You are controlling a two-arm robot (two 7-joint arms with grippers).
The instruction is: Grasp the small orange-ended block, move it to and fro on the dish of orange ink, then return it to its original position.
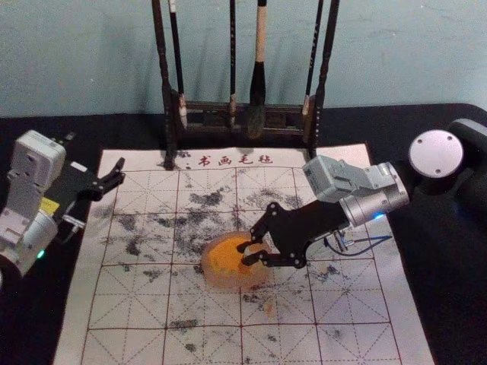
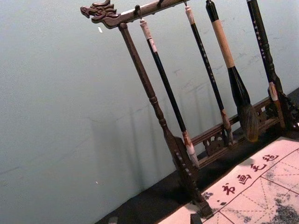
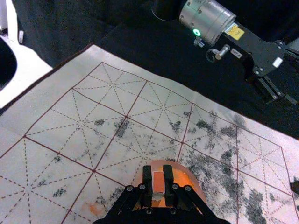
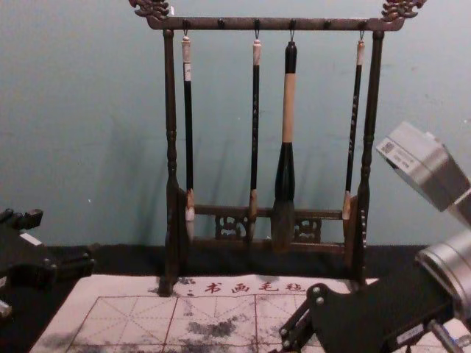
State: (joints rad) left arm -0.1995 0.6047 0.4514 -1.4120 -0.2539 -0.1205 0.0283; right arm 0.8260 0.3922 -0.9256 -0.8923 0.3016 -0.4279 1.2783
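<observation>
Right wrist view, lower centre: right gripper (image 3: 158,178) pinches block (image 3: 159,183) over dish (image 3: 196,185), presumably for inking. Left gripper (image 1: 120,172), left in head view, spread, parked aside, likely leaving room.

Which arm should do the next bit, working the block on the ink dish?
Right, I'd say: the right gripper holds the block at the dish, while the left gripper is open, farther off, near the mat's left edge.

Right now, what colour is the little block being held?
The block is orange and whitish, best in the right wrist view.
</observation>
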